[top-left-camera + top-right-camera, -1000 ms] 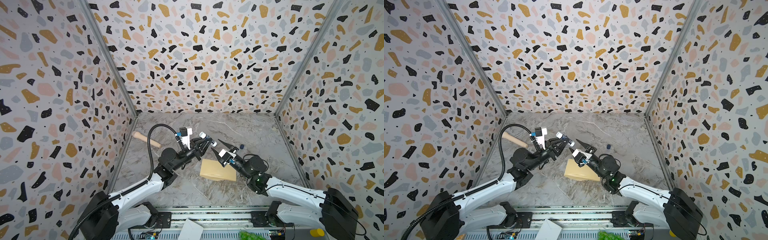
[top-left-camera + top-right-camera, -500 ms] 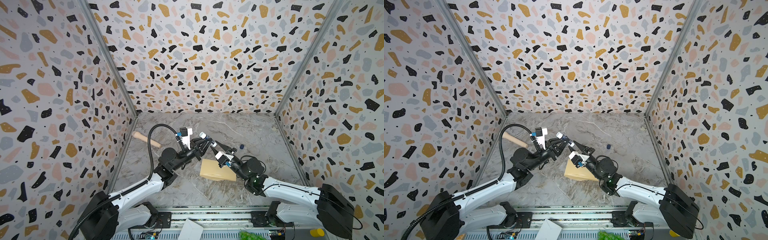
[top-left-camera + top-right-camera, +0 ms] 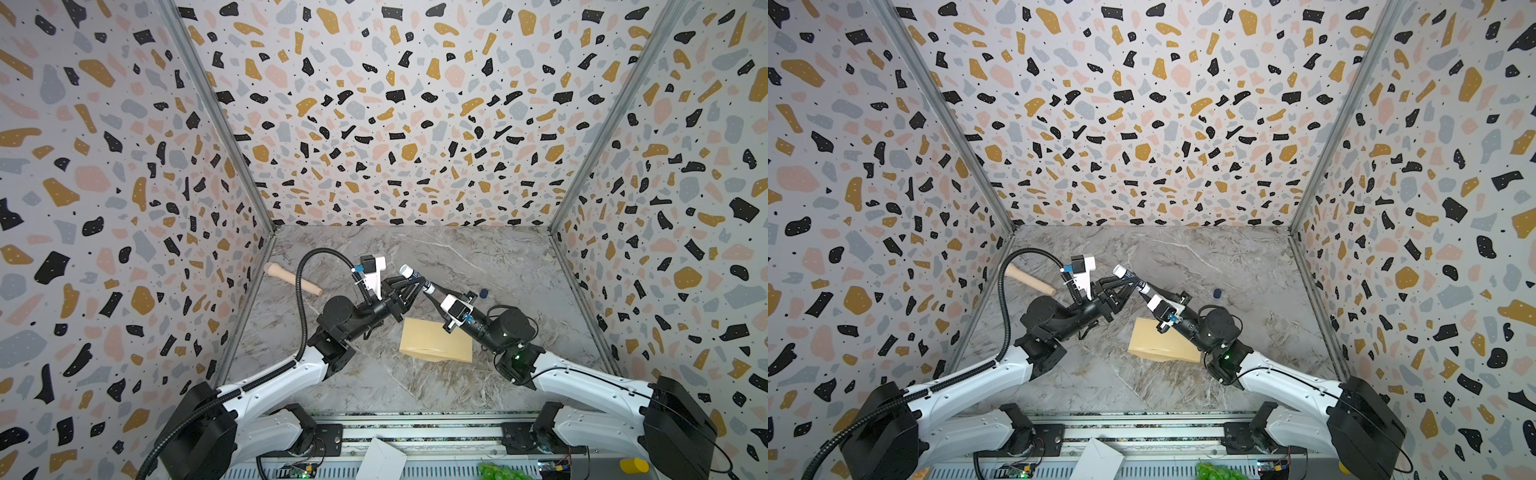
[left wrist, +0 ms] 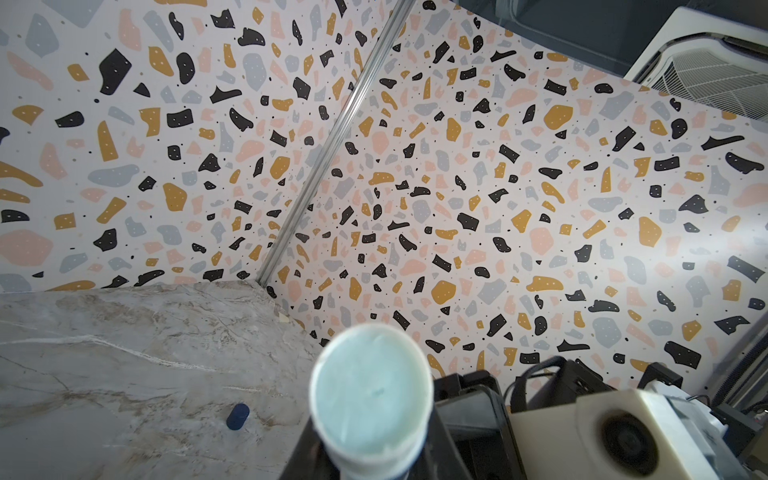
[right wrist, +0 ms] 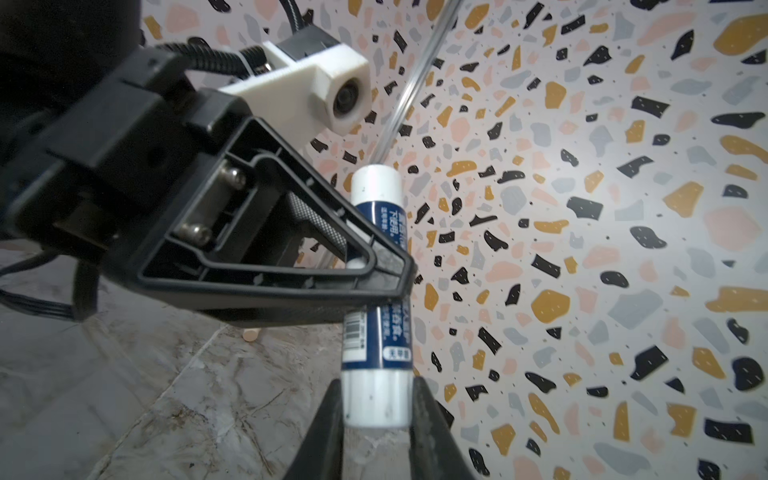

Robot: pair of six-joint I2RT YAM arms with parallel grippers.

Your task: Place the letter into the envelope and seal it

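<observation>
Above the marble tabletop (image 3: 374, 382), one glue stick (image 3: 414, 277) hangs in the air between two pincers. The left pincer (image 5: 397, 282) is clamped tight round the stick's blue middle. The right pincer (image 5: 376, 401) has both fingers pressed against the white base end, jaws narrow.

One tan envelope (image 3: 434, 340) lies flat on the tabletop just under the two pincers in both top views. The right arm covers its far right corner, and I cannot tell whether its flap is shut.

One small blue cap (image 3: 483, 293) sits on the tabletop, apart from the envelope and nearer the right wall. One wooden handle (image 3: 293, 279) lies by the left wall. One white paper piece (image 3: 382, 459) is cut off by the lower edge.

In the left wrist view the stick shows only as a blurred pale disc that hides most of the left pincer.
</observation>
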